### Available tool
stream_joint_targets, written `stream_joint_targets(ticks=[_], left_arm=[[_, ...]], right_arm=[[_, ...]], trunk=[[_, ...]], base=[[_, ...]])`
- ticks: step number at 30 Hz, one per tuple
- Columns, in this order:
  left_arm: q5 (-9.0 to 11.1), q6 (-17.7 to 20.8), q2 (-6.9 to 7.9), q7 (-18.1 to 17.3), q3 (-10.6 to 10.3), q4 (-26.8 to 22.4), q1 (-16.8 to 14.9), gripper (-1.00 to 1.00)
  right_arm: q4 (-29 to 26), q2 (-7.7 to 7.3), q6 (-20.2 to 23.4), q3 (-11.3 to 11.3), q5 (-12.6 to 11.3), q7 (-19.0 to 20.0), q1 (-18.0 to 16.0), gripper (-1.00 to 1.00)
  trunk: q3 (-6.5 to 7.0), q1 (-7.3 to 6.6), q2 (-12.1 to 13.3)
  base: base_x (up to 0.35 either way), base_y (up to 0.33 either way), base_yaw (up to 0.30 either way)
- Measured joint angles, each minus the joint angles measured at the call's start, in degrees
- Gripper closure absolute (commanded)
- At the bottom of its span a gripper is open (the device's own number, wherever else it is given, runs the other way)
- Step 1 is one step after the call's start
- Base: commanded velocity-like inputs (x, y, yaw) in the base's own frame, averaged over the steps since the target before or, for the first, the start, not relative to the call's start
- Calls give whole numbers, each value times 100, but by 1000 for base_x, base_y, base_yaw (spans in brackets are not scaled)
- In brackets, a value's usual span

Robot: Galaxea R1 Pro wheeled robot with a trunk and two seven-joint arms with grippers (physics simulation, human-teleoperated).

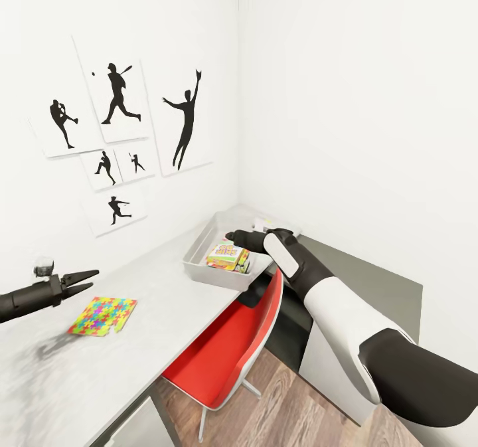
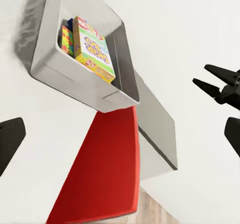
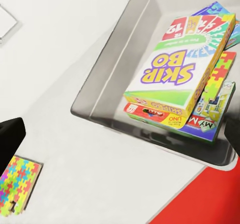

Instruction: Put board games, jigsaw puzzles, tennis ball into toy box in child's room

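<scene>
Lying on the table [image 1: 172, 281], one jigsaw puzzle [image 1: 101, 315] beside the toy box [image 1: 199, 251].

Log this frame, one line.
toy box: board games stacked inside | jigsaw puzzle: on table, outside | left gripper: open, empty | right gripper: over box

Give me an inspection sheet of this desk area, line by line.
Surface: white table, mostly bare.
Job's things: toy box holds stacked board games, with a jigsaw puzzle among them; a second jigsaw puzzle lies flat on the table, outside the box.
Clutter: nothing seen.
Hands: left hand open, above the table near the loose puzzle; right hand over the toy box, state unclear.
Cables: nothing seen.
Surroundings: red chair, silhouette posters.
</scene>
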Motion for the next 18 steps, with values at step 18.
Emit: stream_joint_targets(ticks=[18], left_arm=[[-66, -349, -5, 3302, -679, -155, -251, -100]], right_arm=[[-982, 0, 117, 345, 0, 3, 24, -100]], trunk=[[0, 0, 0]], base=[[0, 0, 0]])
